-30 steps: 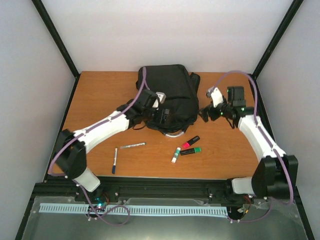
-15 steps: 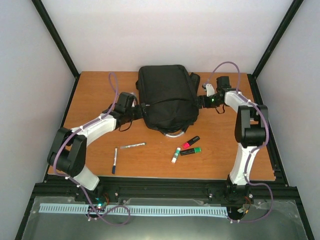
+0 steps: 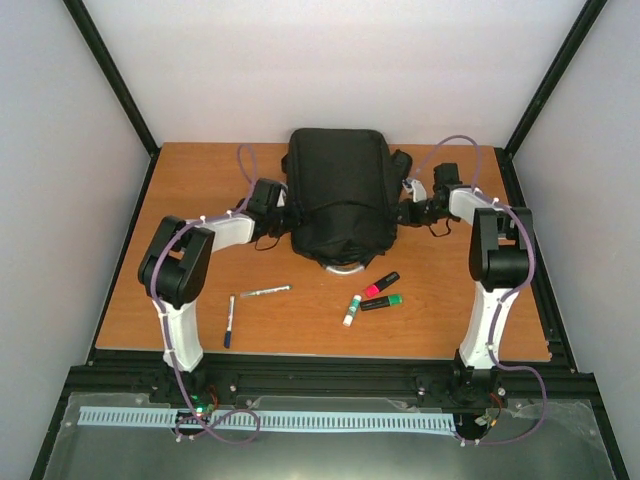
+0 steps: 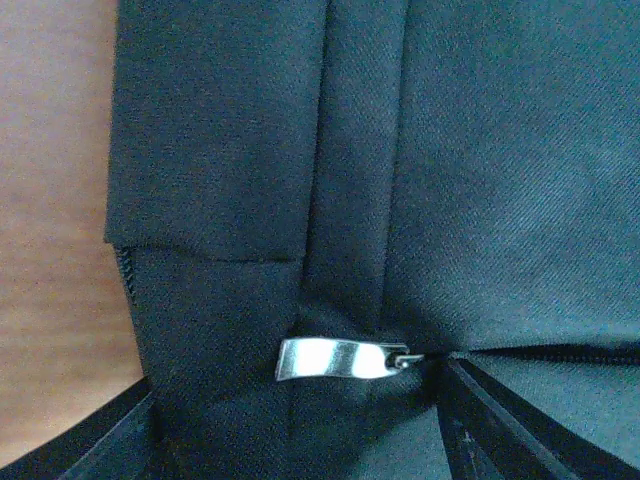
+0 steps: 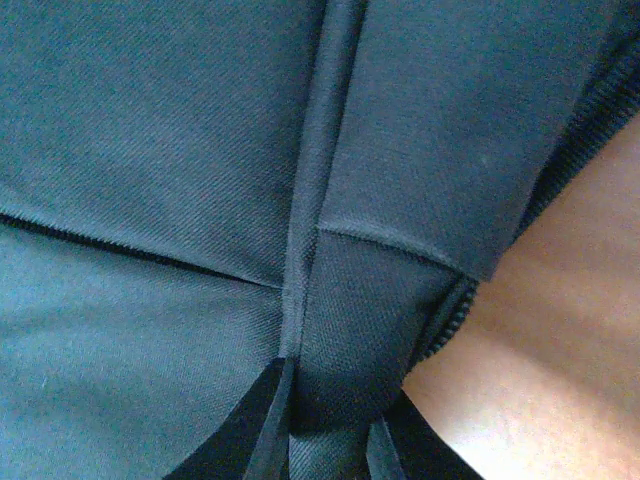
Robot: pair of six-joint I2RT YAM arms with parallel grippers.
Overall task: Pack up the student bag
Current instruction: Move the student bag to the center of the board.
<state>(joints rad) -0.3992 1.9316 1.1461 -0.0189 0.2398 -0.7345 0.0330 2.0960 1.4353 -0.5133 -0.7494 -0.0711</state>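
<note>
Flanking the student bag (image 3: 340, 180): left pincer (image 3: 289, 212), right pincer (image 3: 401, 212); contents hidden.

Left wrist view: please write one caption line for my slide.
Silver metal zipper pull on the black soft fabric backpack, brown wooden table at left.

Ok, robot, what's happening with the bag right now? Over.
Left pincer wide around zip pull. Right pincer pinching side fabric of student bag. Pens lie loose on table, clear.

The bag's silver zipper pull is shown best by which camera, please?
Left wrist: the zipper pull lies close and sharp against the student bag. Top external is too distant to show it; right wrist shows only fabric.
</note>
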